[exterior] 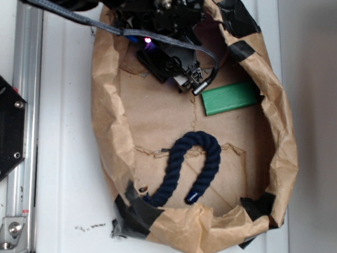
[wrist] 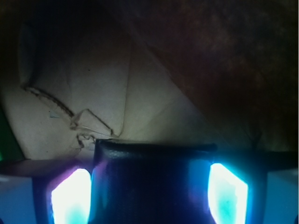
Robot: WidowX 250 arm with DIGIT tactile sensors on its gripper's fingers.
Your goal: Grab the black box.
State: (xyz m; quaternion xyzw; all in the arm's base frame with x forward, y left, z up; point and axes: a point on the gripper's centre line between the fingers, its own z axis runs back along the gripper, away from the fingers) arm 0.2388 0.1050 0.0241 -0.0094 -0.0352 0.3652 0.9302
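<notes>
The black box (wrist: 154,161) fills the space between my gripper's two glowing fingers in the wrist view, its glossy top edge running across just ahead of them. Both lit pads (wrist: 70,196) sit at the box's sides, and my gripper (wrist: 149,191) is open around it. From the exterior camera, the gripper (exterior: 164,57) is down at the back of the brown paper tray (exterior: 108,122), and only a dark corner of the box (exterior: 152,66) shows beneath it. I cannot tell whether the box rests on the paper or is lifted.
A green block (exterior: 231,98) lies just right of the gripper. A dark navy rope (exterior: 196,163) curls mid-tray. Crumpled paper walls with black tape patches (exterior: 130,213) ring the tray. An aluminium rail (exterior: 26,93) and a black plate (exterior: 0,132) stand at the left.
</notes>
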